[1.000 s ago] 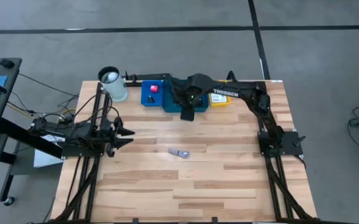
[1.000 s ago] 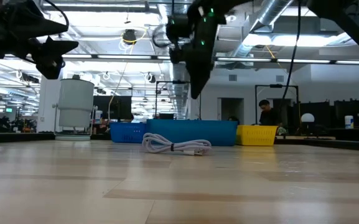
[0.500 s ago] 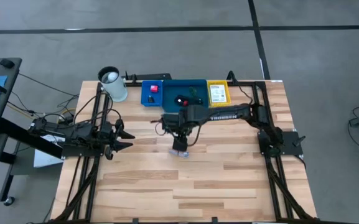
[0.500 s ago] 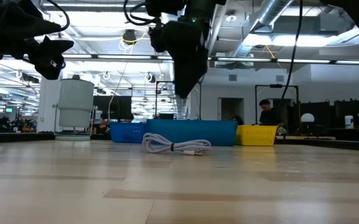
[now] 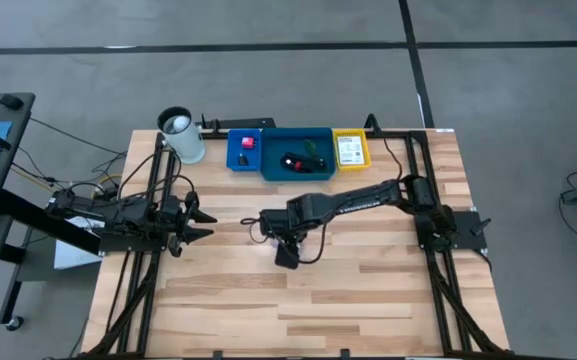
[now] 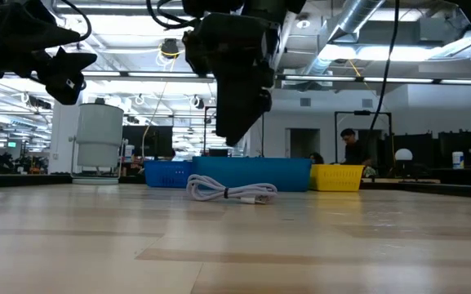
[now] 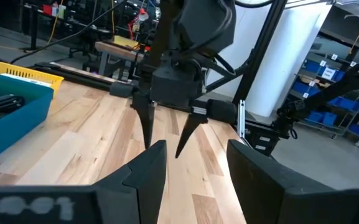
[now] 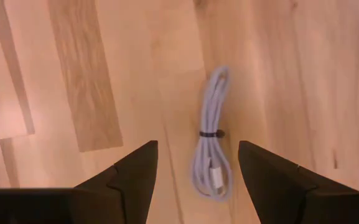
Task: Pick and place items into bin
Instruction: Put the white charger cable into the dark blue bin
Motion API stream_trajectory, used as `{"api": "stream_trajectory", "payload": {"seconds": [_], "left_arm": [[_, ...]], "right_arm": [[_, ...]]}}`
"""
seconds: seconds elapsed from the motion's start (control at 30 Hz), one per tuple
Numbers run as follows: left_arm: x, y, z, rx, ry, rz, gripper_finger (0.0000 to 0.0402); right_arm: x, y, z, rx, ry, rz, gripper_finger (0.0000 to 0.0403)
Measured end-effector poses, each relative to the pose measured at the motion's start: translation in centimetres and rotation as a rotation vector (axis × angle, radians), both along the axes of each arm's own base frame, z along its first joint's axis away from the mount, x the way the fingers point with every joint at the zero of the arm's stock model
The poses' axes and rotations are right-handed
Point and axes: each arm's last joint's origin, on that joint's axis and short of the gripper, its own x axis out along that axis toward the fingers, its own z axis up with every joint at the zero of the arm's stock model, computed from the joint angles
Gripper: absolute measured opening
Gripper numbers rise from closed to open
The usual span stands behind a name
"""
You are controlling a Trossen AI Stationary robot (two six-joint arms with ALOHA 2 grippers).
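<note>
Hovering my right claw point(image 8: 195, 180) directly above the white cable point(image 8: 209, 146), I am keeping its fingers point(image 8: 132, 171) spread wide and holding nothing; the cable is showing between them, lying coiled flat on the table point(image 5: 368, 300) and bound by a dark tie at its middle. The cable is resting near the table's centre, in front of the teal bin point(image 5: 298, 158) and apart from it. Inside the teal bin a black-red bundle point(image 5: 293, 162) and green ties point(image 5: 310, 148) are lying. Just left of the teal bin a blue bin point(image 5: 243, 152) is holding a pink-red cube point(image 5: 247, 143); just right of it a yellow bin point(image 5: 351, 150) is holding a white card point(image 5: 350, 151). My left claw point(image 5: 203, 221) is waiting well left of the cable, its fingers point(image 7: 148, 171) parted and empty.
</note>
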Motion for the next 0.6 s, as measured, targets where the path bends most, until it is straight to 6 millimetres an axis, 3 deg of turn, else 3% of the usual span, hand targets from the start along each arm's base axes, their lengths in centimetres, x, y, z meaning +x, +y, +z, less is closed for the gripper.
{"api": "stream_trajectory", "payload": {"seconds": [0.23, 0.37, 0.6], "left_arm": [[0.0, 0.0, 0.0, -0.003, 0.001, 0.000, 0.0159], [0.0, 0.0, 0.0, -0.003, 0.002, 0.001, 0.0159], [0.0, 0.0, -0.1, -0.004, 0.005, 0.001, 0.0159]], "right_arm": [[1.5, -0.2, -2.6, 0.020, -0.014, -0.005, 0.0219], [1.6, 0.1, -6.2, 0.023, 0.090, 0.004, 0.0219], [1.5, 0.6, -8.6, 0.010, 0.174, 0.020, 0.0219]]}}
